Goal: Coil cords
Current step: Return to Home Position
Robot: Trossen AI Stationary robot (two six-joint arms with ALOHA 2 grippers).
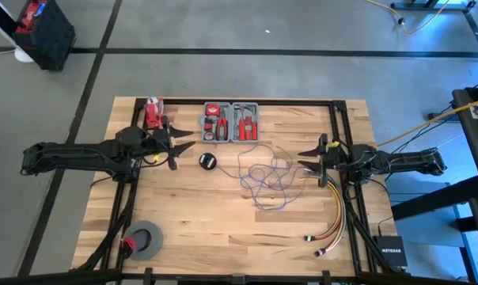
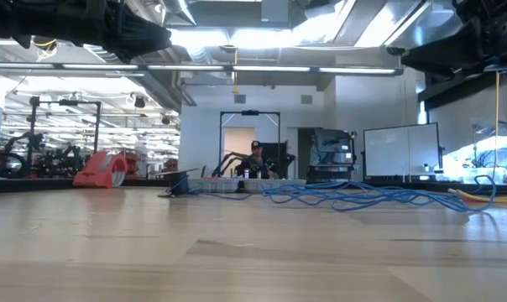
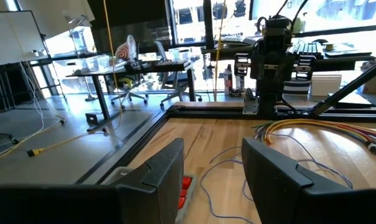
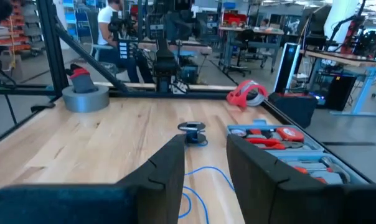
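The only wording that can be read is the white brand name "NETGEAR", printed on the top of a small black box in the high view. The box sits on the table, at its near right corner. Marks on the red-handled tools in the grey tool tray at the far side of the table are too small to make out, and the whiteboard in the room behind, in the low view, shows no legible writing.
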